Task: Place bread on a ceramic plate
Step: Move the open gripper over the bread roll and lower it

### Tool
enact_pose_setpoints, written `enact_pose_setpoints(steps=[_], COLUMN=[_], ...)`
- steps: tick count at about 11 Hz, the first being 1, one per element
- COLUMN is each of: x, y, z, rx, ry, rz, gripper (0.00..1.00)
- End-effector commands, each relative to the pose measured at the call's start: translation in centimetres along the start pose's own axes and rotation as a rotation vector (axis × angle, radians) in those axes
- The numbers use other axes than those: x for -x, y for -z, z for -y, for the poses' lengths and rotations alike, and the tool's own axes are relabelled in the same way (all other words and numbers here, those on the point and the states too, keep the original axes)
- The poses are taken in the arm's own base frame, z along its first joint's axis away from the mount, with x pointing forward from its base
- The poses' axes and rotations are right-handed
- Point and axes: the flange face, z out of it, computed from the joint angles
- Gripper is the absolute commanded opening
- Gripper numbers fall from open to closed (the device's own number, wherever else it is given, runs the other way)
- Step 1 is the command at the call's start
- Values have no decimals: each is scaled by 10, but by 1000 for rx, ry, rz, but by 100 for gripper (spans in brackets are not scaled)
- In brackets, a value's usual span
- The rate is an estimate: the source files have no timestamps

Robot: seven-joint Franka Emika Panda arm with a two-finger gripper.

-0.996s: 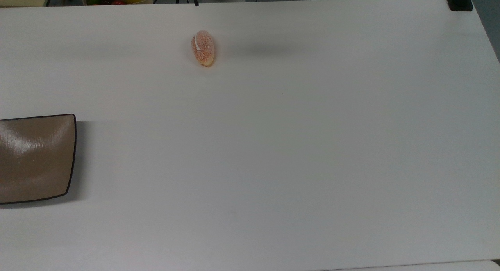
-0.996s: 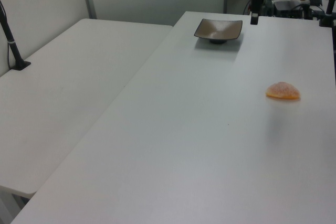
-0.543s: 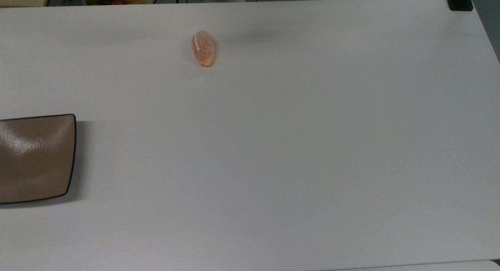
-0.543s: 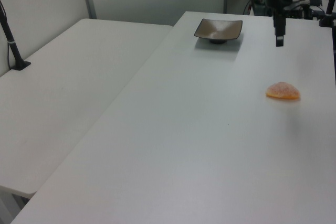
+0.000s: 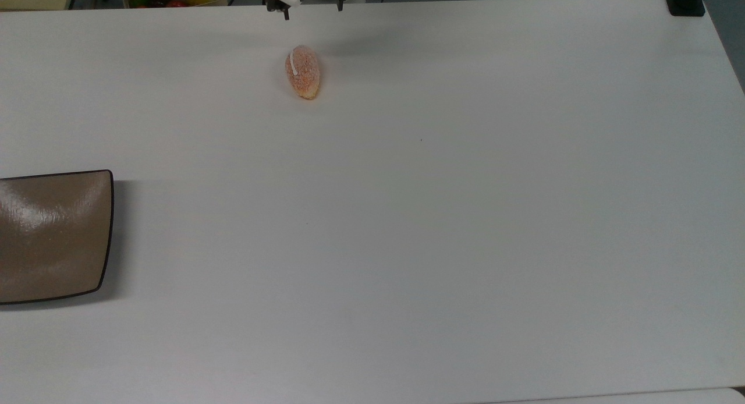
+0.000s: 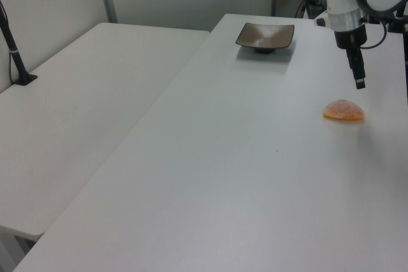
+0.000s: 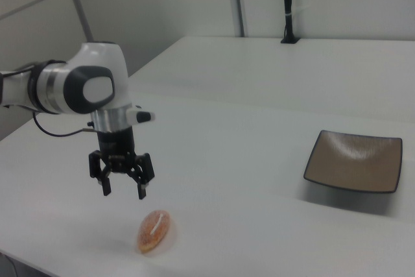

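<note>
White matte counter (image 5: 442, 218), top view: we list one bread (image 5: 302, 71), an oval orange-tan bun with a grainy sugared crust and a short white streak at its far end, lying flat near the far edge. Well apart, at the top view's left edge, sits the ceramic plate (image 5: 52, 235), glossy taupe-brown, square with rounded corners and a thin dark rim; its left part is cut off by the frame. The gripper (image 5: 311, 5) enters at the top edge just beyond the bun, mostly cropped, two dark tips wide apart.

Left view: we note the same counter (image 6: 255, 176), with a second white table (image 6: 83, 113) alongside it. The plate (image 6: 266, 35) stands at the far end, shallow and dished. The bun (image 6: 343, 111) reads as a low dome near the left view's right edge. The gripper (image 6: 359, 74) hangs above and just behind it, clear of the crust; seen edge-on, so the opening is hard to make out.

Right view: we record the white-and-grey arm (image 7: 71, 89) with black fingers (image 7: 142, 186) spread wide, empty, pointing down just above the bun (image 7: 154, 230). The plate (image 7: 355, 160) lies well to the right view's right.
</note>
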Motion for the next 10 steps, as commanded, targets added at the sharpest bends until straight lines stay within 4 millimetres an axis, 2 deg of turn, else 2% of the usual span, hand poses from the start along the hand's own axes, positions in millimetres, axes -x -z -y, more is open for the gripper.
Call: enact_pose_setpoints(steps=[1, 5, 10], x=[5, 0, -7], y=[-29, -63, -98], z=[-14, -18, -34], rx=[11, 43, 65], ry=[5, 13, 15], rz=[-65, -126, -153], gripper=[100, 100, 100])
